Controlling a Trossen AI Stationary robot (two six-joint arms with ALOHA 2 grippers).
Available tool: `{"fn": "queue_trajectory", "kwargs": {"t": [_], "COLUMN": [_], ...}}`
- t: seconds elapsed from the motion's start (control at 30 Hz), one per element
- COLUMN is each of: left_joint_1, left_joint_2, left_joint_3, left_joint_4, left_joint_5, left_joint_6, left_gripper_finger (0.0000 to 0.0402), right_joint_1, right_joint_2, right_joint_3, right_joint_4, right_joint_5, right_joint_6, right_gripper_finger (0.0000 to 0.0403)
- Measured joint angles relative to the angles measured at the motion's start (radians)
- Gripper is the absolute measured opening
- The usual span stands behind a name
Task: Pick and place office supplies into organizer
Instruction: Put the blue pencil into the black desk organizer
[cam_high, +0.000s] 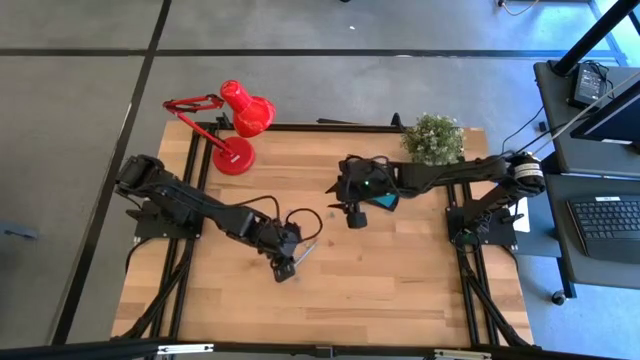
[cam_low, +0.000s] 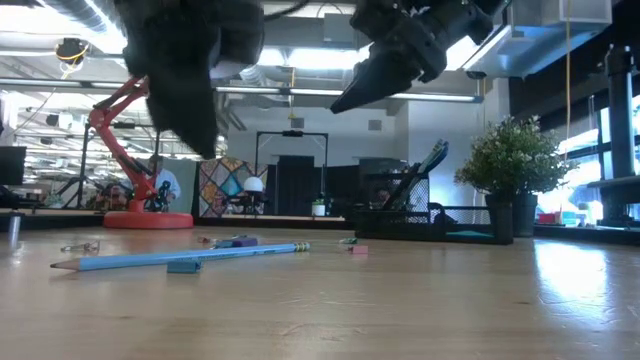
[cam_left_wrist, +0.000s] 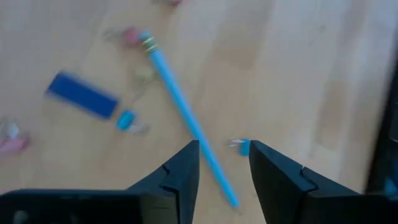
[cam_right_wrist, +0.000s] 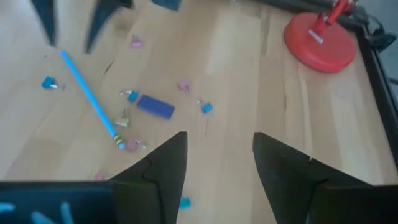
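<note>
My left hand (cam_left_wrist: 224, 168) hangs over the blue pencil (cam_left_wrist: 186, 115) on the worktop (cam_left_wrist: 298, 74) — fingers apart, holding nothing. My right hand (cam_right_wrist: 214, 165) waits above the organizer (cam_low: 400, 222) — open, empty.

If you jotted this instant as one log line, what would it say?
left gripper: open, above blue pencil | right gripper: open, empty, raised over table | organizer: by plant

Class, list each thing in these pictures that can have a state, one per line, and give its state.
Left tool: open, empty, above the table over the blue pencil.
Right tool: open, empty, raised above the table.
Blue pencil: lying flat on the table, not held.
Blue eraser: lying flat on the table.
Organizer: upright near the plant, already holding some items.
Red lamp: standing at the table's corner.
Plant: upright.
</note>
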Motion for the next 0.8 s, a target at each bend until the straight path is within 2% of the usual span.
{"fn": "queue_trajectory", "kwargs": {"t": [0.17, 0.27, 0.37, 0.53, 0.8], "left_joint_1": [-0.002, -0.008, -0.015, -0.011, -0.015], "left_joint_2": [0.064, 0.136, 0.226, 0.345, 0.394], "left_joint_3": [0.013, 0.090, 0.213, 0.368, 0.389], "left_joint_4": [-0.013, -0.048, -0.182, -0.428, -0.361], "left_joint_5": [0.025, 0.047, 0.049, 0.023, 0.059], "left_joint_6": [-0.092, -0.079, -0.021, -0.061, -0.100], "left_gripper_finger": [0.0127, 0.0123, 0.0119, 0.0116, 0.0116], "right_joint_1": [0.000, 0.000, 0.000, 0.000, 0.002], "right_joint_2": [-0.001, -0.001, -0.001, -0.001, -0.001], "right_joint_3": [-0.010, -0.010, -0.010, -0.010, -0.010], "right_joint_4": [0.028, 0.048, 0.046, 0.037, -0.033], "right_joint_5": [0.000, 0.000, 0.000, 0.000, -0.001], "right_joint_6": [-0.001, -0.002, -0.005, -0.002, 0.002], "right_gripper_finger": [0.0187, 0.0187, 0.0187, 0.0187, 0.0187]}}
